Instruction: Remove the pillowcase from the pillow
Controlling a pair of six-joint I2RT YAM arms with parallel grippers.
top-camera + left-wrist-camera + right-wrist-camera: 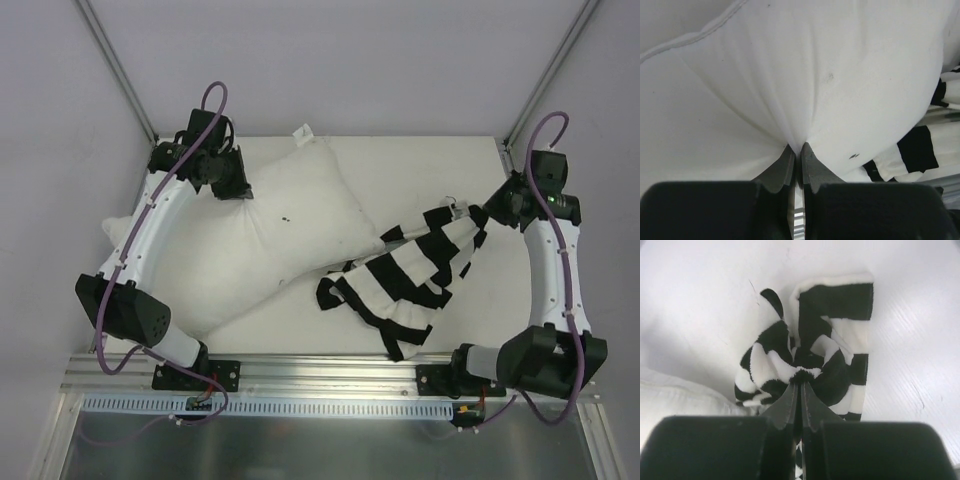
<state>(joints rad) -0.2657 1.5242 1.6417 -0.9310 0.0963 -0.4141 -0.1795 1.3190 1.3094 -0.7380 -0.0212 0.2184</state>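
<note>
The plain white pillow [270, 240] lies diagonally across the left and middle of the table, bare of its cover. My left gripper [232, 188] is shut on a pinch of the pillow's fabric [805, 100] at its far left edge. The black and white striped pillowcase [415, 275] lies bunched on the table to the right of the pillow, its left end touching the pillow's near right corner. My right gripper [487, 215] is shut on the pillowcase's far right end [810, 355] and holds it gathered up. The stripes also show at the right of the left wrist view [920, 150].
The white table [420, 170] is bounded by grey walls and metal corner posts [115, 65]. A metal rail [320, 375] with both arm bases runs along the near edge. A small pillow corner tab [302, 132] points to the back.
</note>
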